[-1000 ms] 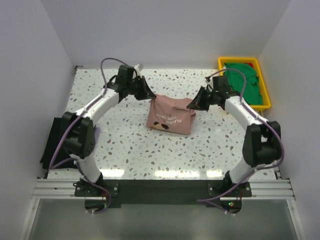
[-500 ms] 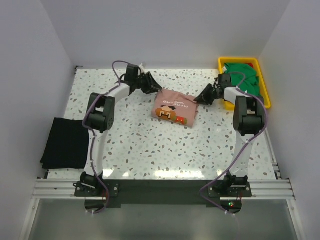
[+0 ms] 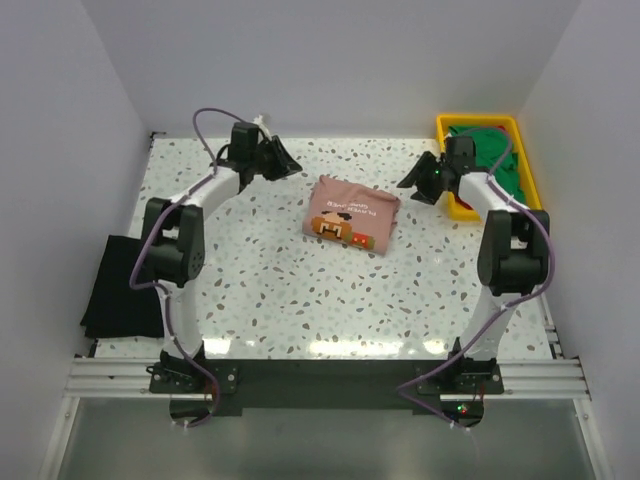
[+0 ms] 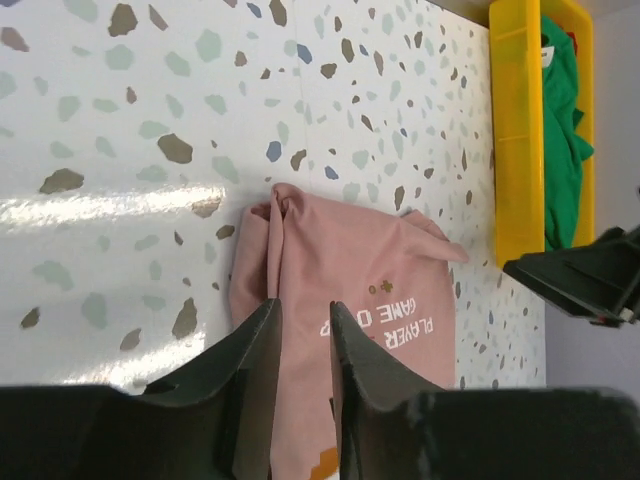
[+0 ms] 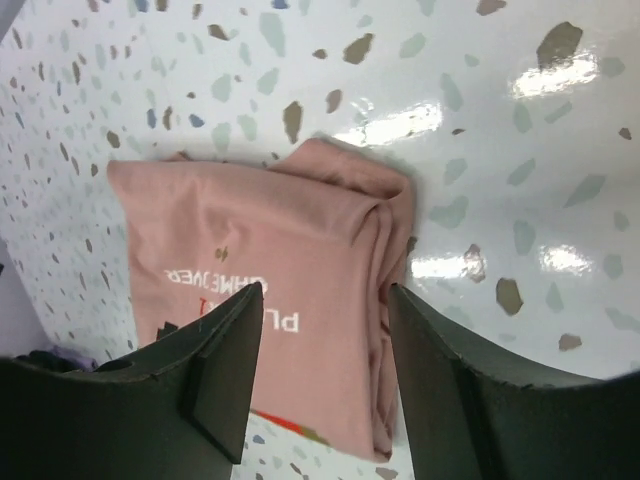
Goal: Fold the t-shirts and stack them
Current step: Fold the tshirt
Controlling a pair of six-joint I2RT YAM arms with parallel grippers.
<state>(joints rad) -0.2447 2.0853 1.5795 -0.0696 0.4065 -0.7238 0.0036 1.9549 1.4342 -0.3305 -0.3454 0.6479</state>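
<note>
Showing from above the folded pink t-shirt (image 3: 350, 215) lying mid-table (image 3: 260, 270) between left gripper (image 3: 285, 165) and right gripper (image 3: 412, 185), touching neither; black t-shirt (image 3: 120, 290) lying far left, green t-shirt (image 3: 495, 160) filling the yellow tray (image 3: 480, 121).

Showing at the left wrist narrowly parted jaws, gripping nothing, facing the pink t-shirt (image 4: 350, 280).

Showing at the right wrist widely spread jaws, likewise empty, framing its folded edge (image 5: 270, 230).

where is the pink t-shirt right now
In the top view the pink t-shirt lies folded at the far middle of the table, between the left pincer and the right pincer.
</note>
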